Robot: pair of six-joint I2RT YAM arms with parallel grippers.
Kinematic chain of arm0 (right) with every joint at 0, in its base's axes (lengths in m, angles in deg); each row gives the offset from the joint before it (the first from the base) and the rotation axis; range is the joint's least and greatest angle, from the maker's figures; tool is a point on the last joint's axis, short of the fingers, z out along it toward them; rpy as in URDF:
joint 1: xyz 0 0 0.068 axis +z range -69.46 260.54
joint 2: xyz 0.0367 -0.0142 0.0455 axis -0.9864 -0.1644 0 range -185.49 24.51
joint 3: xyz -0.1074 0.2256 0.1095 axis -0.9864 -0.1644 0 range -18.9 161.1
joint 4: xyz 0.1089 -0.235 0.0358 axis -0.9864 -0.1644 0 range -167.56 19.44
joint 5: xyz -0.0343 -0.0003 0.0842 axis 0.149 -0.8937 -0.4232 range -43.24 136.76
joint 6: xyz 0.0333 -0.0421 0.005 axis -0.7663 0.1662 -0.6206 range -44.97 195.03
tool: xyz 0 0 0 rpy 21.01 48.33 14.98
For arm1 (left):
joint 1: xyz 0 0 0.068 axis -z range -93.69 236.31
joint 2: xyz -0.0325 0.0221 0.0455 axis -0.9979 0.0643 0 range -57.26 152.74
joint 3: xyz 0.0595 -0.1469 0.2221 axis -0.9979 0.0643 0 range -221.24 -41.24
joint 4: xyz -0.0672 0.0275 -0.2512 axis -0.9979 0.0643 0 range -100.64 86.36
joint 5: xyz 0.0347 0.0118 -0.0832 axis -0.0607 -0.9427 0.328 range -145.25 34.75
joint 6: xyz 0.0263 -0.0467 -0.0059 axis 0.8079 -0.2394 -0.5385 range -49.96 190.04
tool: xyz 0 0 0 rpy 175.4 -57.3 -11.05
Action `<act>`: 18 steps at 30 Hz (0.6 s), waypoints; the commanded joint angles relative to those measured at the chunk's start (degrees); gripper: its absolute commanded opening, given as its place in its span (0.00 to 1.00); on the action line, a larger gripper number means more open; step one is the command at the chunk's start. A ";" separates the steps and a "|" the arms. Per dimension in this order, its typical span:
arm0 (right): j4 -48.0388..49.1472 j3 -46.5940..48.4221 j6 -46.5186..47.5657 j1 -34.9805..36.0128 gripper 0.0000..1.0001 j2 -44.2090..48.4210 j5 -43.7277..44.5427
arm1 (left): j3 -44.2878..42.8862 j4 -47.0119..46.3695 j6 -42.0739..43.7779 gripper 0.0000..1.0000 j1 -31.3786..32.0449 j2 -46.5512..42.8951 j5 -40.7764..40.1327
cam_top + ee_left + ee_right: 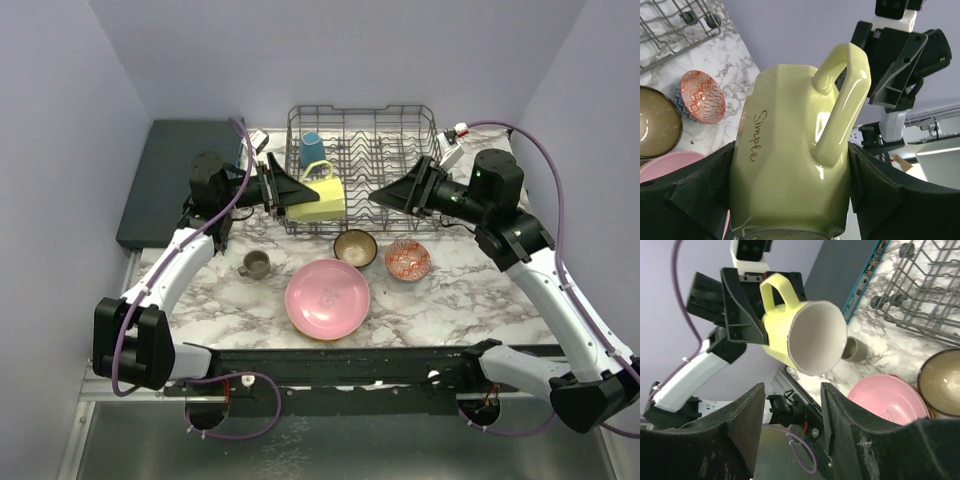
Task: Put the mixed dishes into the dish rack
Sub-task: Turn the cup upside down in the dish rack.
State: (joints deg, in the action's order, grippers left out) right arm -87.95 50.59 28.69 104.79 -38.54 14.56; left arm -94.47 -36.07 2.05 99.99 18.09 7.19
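Observation:
My left gripper (297,196) is shut on a yellow mug (320,200), held in the air in front of the dish rack (362,130). In the left wrist view the mug (790,165) fills the space between both black pads, handle up. My right gripper (380,197) points at the mug from the right with its jaws open. In the right wrist view the mug's white mouth (815,337) faces my open right gripper (792,390), just beyond the fingertips and not between them. A blue mug (312,150) stands in the rack.
On the marble table lie a pink plate (327,298), a brown bowl (355,247), a red-patterned bowl (408,260) and a small grey-green mug (256,264). A dark teal slab (175,180) sits left of the rack.

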 commanded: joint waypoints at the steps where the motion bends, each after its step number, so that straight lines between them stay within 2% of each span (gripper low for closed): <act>1: -6.74 0.80 4.69 -0.19 0.54 1.84 4.94 | -8.36 13.83 11.56 0.00 -0.27 0.34 -3.71; 11: -11.99 0.38 8.97 -0.20 0.55 4.53 9.50 | -22.19 42.29 30.23 0.00 -0.28 3.92 -17.20; 18: -17.13 0.82 13.01 -0.17 0.55 5.49 14.83 | -28.17 51.38 35.26 0.00 -0.23 8.28 -26.74</act>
State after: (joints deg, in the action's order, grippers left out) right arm -100.19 50.57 37.76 104.79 -34.13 24.22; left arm -118.82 8.78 32.11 99.92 24.88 -11.83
